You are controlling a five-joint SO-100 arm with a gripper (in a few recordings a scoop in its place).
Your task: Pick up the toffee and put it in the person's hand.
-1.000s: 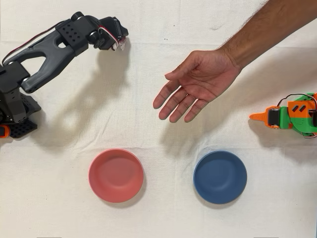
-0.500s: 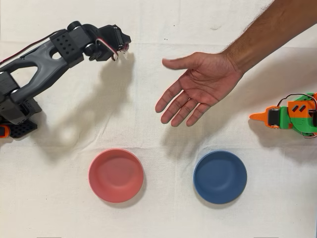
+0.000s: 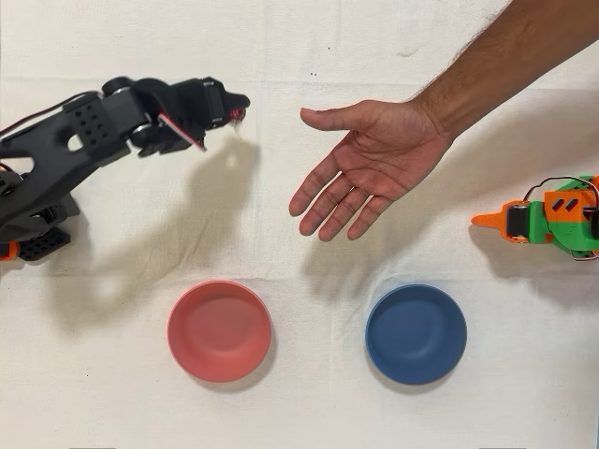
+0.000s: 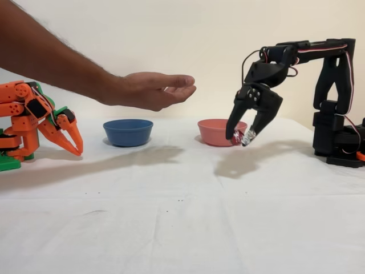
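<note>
One candy was the whole business of this moment, and it was already off the surface. From the overhead view, the black arm's end effector [image 3: 232, 116] sat at the upper left, its tips pointing right, with a speck of dark red and a glint of clear wrapper pinched at them: the toffee [image 3: 236, 115]. The person's hand [image 3: 365, 166] lay open to the right of it, palm up, fingers spread toward the lower left and thumb toward the end effector, with a stretch of bare white surface [image 3: 299, 402] between the two. The handover therefore called for travel rightward in this view, toward the palm. A pink bowl [image 3: 219, 330] and a blue bowl [image 3: 416, 334] stood nearer the bottom edge, well apart from that path (the orange arm [image 3: 547, 221] at the right edge was idle).

From the fixed view, sides were reversed: the end effector [image 4: 242, 137] hung at the right, fingers angled downward and clamped on the toffee [image 4: 244, 137], above the surface. The hand [image 4: 154, 89] hovered to its left and noticeably higher, so the coming move probably needed lift as well as sideways reach.
</note>
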